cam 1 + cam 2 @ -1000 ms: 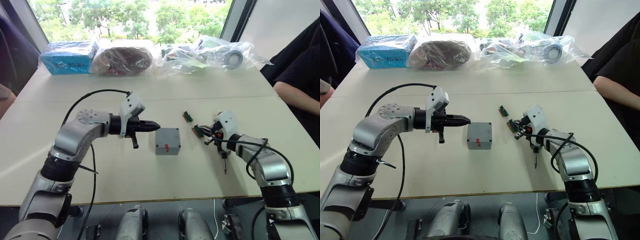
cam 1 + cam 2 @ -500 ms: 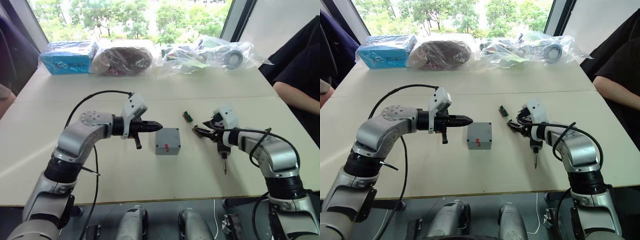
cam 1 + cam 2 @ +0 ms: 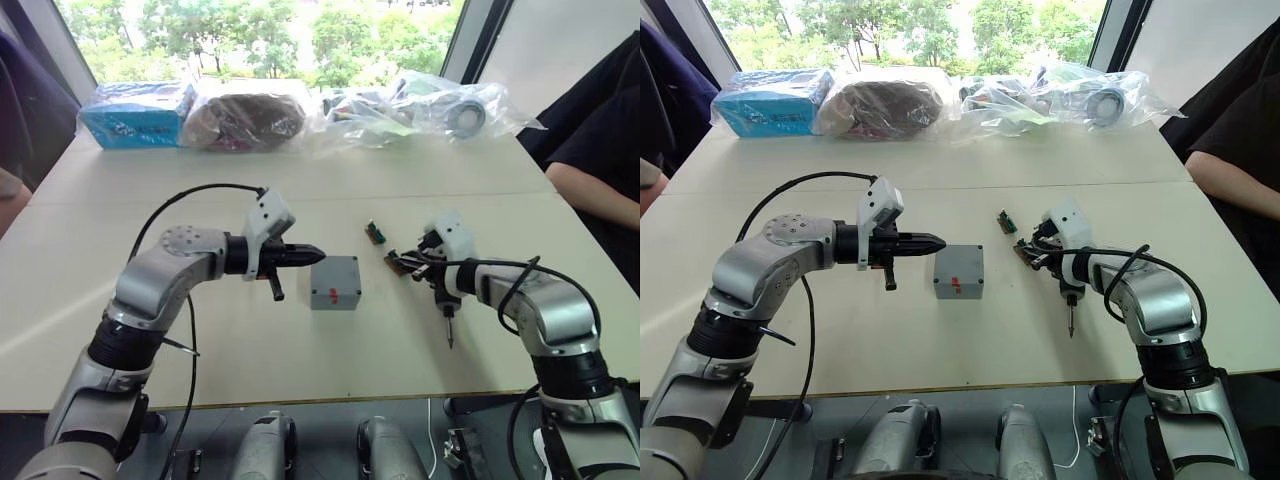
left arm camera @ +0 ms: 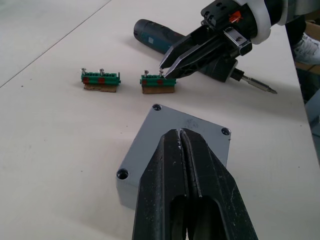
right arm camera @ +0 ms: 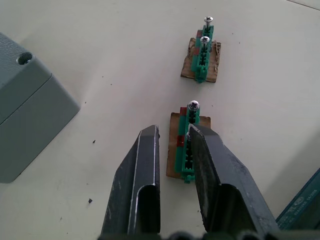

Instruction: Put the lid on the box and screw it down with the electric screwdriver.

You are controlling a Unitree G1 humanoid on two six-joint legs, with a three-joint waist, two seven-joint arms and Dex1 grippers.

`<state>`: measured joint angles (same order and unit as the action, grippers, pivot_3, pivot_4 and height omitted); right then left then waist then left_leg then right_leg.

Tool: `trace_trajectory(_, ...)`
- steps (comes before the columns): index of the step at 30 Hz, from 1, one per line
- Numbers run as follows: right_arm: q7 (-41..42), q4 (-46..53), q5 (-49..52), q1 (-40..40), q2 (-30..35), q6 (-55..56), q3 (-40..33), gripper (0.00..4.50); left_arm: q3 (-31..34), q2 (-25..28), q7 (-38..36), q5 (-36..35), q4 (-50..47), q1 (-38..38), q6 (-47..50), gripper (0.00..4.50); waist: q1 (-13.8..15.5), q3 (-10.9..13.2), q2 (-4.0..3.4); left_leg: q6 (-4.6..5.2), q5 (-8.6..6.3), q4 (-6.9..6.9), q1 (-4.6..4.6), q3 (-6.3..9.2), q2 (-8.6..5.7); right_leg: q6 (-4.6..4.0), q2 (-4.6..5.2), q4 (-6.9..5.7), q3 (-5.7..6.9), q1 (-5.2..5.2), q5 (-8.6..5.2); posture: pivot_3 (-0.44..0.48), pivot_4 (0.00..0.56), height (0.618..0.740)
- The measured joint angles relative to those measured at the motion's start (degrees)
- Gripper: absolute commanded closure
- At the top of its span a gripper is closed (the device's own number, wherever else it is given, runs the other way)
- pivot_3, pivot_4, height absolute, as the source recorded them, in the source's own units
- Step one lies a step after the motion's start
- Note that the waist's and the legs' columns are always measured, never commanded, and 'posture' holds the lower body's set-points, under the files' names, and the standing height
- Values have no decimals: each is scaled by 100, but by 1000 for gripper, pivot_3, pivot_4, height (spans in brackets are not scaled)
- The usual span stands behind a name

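The grey lid (image 4: 186, 134) sits flat on the square grey box (image 3: 335, 283) mid-table, while the dark blue and black electric screwdriver (image 3: 446, 305) lies toward the table's right edge.

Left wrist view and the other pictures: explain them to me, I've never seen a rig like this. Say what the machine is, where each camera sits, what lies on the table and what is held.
This is a two-armed humanoid robot working at a table. The two wide pictures come from cameras in its head, looking down over its arms. The two close ones come from a camera on each wrist, looking along that arm's black fingers. On the table are a grey box with its lid on, two small green strips carrying screws, and the electric screwdriver lying by the right arm. The left gripper is shut and empty, pointing at the box. The right gripper is open over one strip. Nothing is held.
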<state>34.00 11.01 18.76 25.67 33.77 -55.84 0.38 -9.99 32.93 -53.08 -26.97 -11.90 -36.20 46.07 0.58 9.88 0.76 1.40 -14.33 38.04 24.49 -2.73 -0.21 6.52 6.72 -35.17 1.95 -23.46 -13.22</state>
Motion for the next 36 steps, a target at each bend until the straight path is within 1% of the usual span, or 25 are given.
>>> trace_trajectory(18, -99, -121, -192, -4, 11, 269, 127, 3648, 0, -3, 50, -2, -22, 24, 3, 4500, 0, 0, 0, 0, 0, 0, 0, 0, 0, 0, 0, 0, 0, 0, 0, 0, 150, 740)
trace_trajectory(29, -74, -121, -218, -4, 35, 235, 130, 3648, 0, -79, 75, -1, -22, 24, 1, 4500, 0, 0, 0, 0, 0, 0, 0, 0, 0, 1, 0, 0, 0, 0, 0, 0, 150, 740)
trace_trajectory(32, -73, -124, -221, -4, 35, 236, 130, 4390, 0, -93, 81, -1, -22, 25, 1, 4500, 0, 0, 0, 0, 0, 0, 0, -1, 0, 1, -1, 0, 0, 0, 1, 0, 150, 740)
trace_trajectory(33, -73, -129, -223, -4, 35, 237, 130, 4484, 0, -96, 82, -1, -22, 25, 1, 4500, -1, 0, 0, 0, 0, 0, 0, 0, 0, 1, -1, 0, 0, 0, 1, 0, 150, 740)
trace_trajectory(36, -73, -138, -229, -4, 35, 245, 135, 4484, 0, -98, 82, -1, -22, 34, -1, 4500, -1, 0, 0, 0, 0, 0, 0, 0, 0, 2, -1, 0, 0, 0, 1, 0, 150, 740)
